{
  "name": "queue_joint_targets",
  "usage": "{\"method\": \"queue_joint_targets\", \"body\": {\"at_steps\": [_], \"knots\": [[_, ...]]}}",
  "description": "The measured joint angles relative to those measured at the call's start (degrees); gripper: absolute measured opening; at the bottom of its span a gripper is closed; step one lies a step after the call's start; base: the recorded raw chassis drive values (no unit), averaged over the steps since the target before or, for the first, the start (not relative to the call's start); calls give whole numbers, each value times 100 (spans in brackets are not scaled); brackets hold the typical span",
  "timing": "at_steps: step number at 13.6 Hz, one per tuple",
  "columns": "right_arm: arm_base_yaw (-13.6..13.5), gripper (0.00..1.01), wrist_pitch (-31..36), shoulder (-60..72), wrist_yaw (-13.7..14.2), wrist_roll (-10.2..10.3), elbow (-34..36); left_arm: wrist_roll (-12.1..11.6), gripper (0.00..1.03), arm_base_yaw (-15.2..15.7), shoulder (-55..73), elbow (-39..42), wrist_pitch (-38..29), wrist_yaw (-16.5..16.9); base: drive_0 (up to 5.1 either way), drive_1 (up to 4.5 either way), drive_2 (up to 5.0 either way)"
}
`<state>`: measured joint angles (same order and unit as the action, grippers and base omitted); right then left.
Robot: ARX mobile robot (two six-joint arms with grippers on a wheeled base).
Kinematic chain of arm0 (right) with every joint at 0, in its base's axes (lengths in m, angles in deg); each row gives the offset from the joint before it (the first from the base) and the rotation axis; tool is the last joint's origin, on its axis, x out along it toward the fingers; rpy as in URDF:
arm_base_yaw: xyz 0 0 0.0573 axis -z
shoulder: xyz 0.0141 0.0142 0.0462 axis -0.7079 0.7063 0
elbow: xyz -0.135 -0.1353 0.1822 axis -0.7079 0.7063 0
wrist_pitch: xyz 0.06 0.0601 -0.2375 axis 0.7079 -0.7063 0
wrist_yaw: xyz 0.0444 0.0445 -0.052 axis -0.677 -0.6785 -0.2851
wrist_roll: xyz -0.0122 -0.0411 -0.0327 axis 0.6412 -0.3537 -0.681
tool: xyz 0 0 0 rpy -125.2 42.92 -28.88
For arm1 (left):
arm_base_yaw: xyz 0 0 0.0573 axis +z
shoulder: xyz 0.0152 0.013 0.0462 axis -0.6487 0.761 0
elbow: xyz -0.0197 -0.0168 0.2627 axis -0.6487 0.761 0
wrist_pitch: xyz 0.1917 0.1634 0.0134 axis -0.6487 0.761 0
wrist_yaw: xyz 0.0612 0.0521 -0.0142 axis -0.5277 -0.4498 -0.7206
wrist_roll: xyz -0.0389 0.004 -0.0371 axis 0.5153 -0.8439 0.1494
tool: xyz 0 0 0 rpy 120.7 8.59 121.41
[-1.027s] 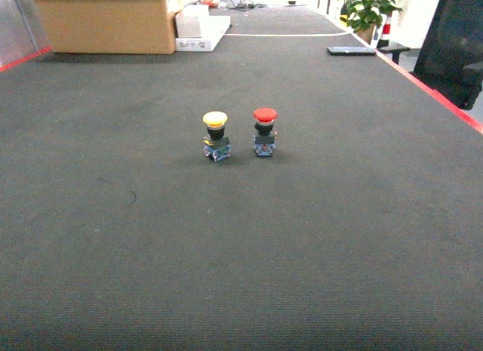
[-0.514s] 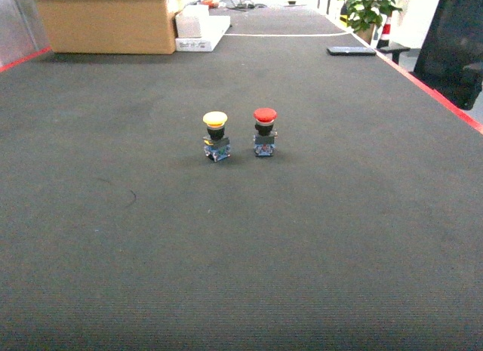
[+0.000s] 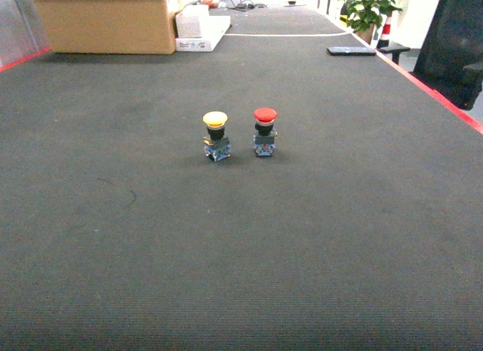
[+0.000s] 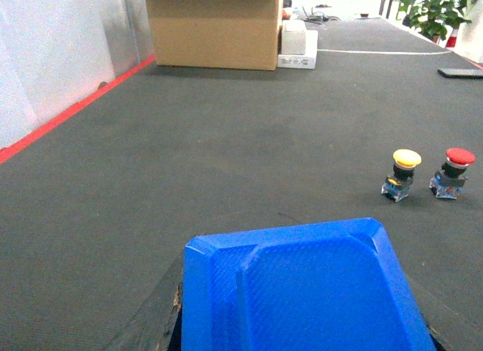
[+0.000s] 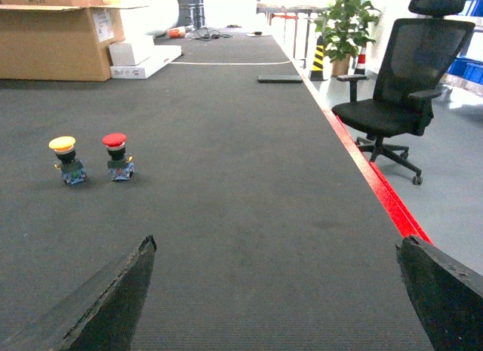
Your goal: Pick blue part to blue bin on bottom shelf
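The blue part (image 4: 302,283), a flat bright-blue plastic piece with bevelled corners, fills the bottom of the left wrist view. My left gripper (image 4: 300,309) is shut on it; only a dark finger (image 4: 155,321) shows at its left side. My right gripper (image 5: 275,245) stands open above the dark mat with nothing between its fingers (image 5: 113,298). Neither gripper appears in the head view. The blue bin and the bottom shelf are out of view.
Two push buttons stand side by side on the dark mat, one yellow-capped (image 3: 216,136), one red-capped (image 3: 265,131). A cardboard box (image 3: 106,19) and white boxes (image 3: 200,30) sit at the far left. A red line (image 5: 377,192) edges the mat on the right, with an office chair (image 5: 407,87) beyond.
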<state>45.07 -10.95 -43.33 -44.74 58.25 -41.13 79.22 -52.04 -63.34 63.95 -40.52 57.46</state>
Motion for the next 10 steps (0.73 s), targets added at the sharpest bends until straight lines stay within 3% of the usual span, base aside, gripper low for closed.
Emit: {"method": "queue_joint_targets", "body": {"at_steps": [10], "knots": [[0, 98, -7, 0, -9, 0, 0, 2, 45, 2, -26, 0, 4, -7, 0, 0, 0]]}}
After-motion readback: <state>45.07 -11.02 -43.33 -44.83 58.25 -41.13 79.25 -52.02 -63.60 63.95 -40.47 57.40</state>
